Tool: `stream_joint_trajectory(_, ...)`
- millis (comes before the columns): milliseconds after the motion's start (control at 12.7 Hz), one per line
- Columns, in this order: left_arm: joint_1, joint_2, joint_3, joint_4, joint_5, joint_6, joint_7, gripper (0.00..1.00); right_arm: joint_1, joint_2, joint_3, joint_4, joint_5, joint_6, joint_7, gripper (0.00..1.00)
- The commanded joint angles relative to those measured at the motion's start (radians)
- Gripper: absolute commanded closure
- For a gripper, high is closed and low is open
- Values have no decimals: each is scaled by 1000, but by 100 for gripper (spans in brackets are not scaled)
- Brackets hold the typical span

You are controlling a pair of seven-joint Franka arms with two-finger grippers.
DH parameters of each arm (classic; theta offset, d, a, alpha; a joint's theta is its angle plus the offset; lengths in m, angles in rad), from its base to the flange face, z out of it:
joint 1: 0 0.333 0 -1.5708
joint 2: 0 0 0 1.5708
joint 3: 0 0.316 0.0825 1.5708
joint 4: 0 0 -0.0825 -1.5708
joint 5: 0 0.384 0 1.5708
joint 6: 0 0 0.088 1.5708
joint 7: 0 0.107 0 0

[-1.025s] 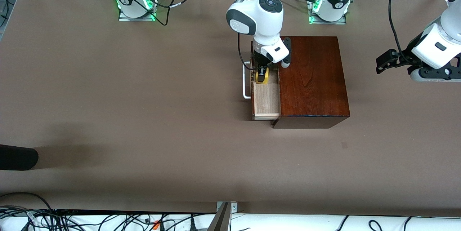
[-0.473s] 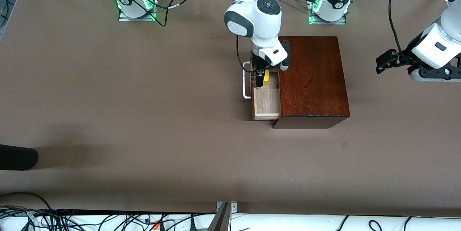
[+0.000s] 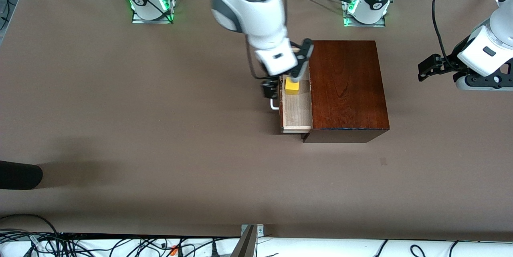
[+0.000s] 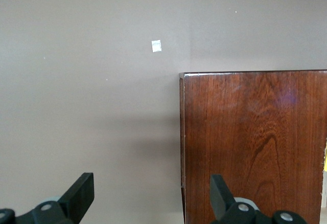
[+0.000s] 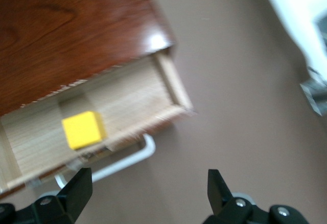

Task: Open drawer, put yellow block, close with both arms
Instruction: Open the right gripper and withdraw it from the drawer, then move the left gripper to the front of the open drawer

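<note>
The drawer [image 3: 297, 110] stands pulled out of the dark mahogany box [image 3: 346, 88], its white handle [image 3: 273, 104] toward the right arm's end. The yellow block [image 3: 291, 86] lies loose on the drawer's pale floor, and also shows in the right wrist view [image 5: 83, 130]. My right gripper [image 3: 269, 88] is open and empty, up over the handle [image 5: 122, 162] and the table beside the drawer; its jaws [image 5: 148, 196] stand wide apart. My left gripper [image 3: 428, 68] is open and empty, and waits over the table past the box's end [image 4: 250, 142].
A dark rounded object [image 3: 20, 175] lies at the table's edge at the right arm's end. Cables run along the table's near edge. A small pale mark [image 4: 156, 46] is on the table near the box.
My right gripper has let go of the yellow block, risen out of the drawer and moved toward the right arm's end. The block stays in the drawer. The left arm has not moved.
</note>
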State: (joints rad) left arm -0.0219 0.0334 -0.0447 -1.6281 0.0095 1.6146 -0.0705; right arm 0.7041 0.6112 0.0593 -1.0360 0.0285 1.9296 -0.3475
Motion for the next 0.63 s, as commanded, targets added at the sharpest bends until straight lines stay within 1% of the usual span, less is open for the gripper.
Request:
stream_joint_trajectory(0, 16, -9, 3, -3, -101, -80, 23, 0, -225, -128, 21, -32, 144, -142, -28, 0)
stream_joint_trajectory(79, 26, -7, 3, -4, -112, -108, 24, 0, -289, -161, 17, -32, 149, -212, -36, 0)
stream_joint_trajectory(158, 25, -9, -9, -3, -111, -111, 23, 0, -348, -191, -2, -38, 153, -256, -39, 0)
stream_joint_trajectory(237, 14, -9, -23, -3, -102, -114, 23, 0, -373, -218, -47, -50, 153, -286, -35, 0)
stream_joint_trajectory(315, 14, -10, -55, -3, -98, -126, 24, 0, -373, -249, -106, -77, 154, -299, -27, 0)
stream_joint_trajectory(394, 14, -9, -81, -1, -97, -142, 41, 0, -373, -289, -151, -129, 156, -304, -1, 0)
stream_joint_trajectory(552, 4, 11, -170, 1, -97, -139, 142, 0, -373, -413, -205, -287, 150, -316, 99, 0)
